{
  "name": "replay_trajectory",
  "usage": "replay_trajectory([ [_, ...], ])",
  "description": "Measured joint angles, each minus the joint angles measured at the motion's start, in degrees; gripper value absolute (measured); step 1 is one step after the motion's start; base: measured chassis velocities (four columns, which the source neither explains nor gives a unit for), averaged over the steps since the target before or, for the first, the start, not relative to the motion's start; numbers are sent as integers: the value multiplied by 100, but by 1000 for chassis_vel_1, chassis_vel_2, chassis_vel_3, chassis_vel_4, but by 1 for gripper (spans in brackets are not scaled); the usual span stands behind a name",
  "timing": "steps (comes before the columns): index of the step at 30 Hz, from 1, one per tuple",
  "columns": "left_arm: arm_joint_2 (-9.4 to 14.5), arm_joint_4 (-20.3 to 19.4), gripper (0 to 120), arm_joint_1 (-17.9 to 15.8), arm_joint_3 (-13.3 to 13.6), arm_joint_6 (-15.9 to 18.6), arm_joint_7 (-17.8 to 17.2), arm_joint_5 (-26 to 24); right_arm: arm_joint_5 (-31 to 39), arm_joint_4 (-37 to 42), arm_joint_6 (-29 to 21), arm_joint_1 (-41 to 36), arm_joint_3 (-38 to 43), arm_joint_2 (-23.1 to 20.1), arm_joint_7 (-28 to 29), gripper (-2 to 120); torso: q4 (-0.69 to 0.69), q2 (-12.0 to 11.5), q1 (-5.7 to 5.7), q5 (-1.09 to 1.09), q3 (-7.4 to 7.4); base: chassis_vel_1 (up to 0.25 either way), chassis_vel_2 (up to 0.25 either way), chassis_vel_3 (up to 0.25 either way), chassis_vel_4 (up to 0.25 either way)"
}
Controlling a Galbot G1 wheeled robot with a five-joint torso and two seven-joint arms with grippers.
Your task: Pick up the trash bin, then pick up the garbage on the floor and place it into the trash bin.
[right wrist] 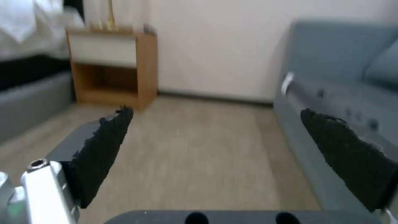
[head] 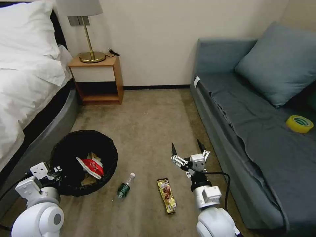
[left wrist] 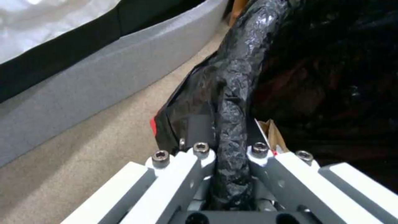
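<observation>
The trash bin (head: 70, 184), lined with a crinkled black bag, is at the lower left beside the bed. My left gripper (head: 55, 171) is shut on its near rim; in the left wrist view the fingers (left wrist: 199, 124) clamp the bagged rim (left wrist: 236, 77). A red snack packet (head: 92, 166) lies inside on brown paper (head: 87, 179). On the carpet right of the bin lie a green-labelled clear bottle (head: 125, 187) and a long brown-yellow wrapper (head: 166, 195). My right gripper (head: 187, 148) hovers open just beyond and right of the wrapper, its black pads (right wrist: 104, 146) wide apart.
A bed (head: 23, 85) runs along the left, with a wooden nightstand (head: 98, 77) and lamp (head: 89, 33) at the back wall. A grey sofa (head: 250, 125) fills the right side, a yellow tape roll (head: 299, 123) on its seat. Bare carpet (head: 148, 121) lies between.
</observation>
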Motion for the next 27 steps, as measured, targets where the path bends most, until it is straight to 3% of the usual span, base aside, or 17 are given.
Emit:
replay_trajectory([
  [1, 0, 0, 2, 0, 0, 0, 0, 0, 0, 0, 0, 0, 0, 0, 0, 100, 0, 0, 0, 0, 0, 0, 0, 0, 0],
  [5, -11, 45, 2, -11, 2, 0, 0, 28, 1263, -100, -1234, 461, -398, -605, 312, 100, 1, 0, 0, -1, 0, 0, 0, 0, 0],
  [6, -11, 45, 2, -11, 2, 0, 0, 28, 1263, -100, -1234, 461, -398, -605, 312, 100, 1, 0, 0, -1, 0, 0, 0, 0, 0],
  [9, -32, 97, 2, -28, 28, -2, 1, 63, 2386, -388, -2121, 937, -896, -952, 689, 100, 0, 0, 0, -1, 0, 0, 0, 0, 0],
  [11, -39, 109, 2, -31, 34, -8, 1, 75, 2658, -499, -2315, 1085, -1039, -1008, 789, 100, 0, 0, 0, 0, 0, 0, 0, 0, 0],
  [15, -66, 135, 2, -49, 51, -18, 5, 113, 4222, -925, -3030, 1780, -1609, -1023, 1244, 100, 1, 0, 0, 0, 0, 0, 0, 0, 0],
  [19, -75, 135, 2, -55, 33, -19, 6, 118, 4722, -1233, -3185, 2199, -2041, -967, 1364, 100, 0, 0, 0, 0, 0, 0, 0, 0, 0],
  [27, -80, 134, 2, -9, -81, -55, 20, 102, 4813, -2206, -3190, 2930, -2952, -764, 1445, 100, 0, 0, 0, -1, 0, 0, 0, 0, 0],
])
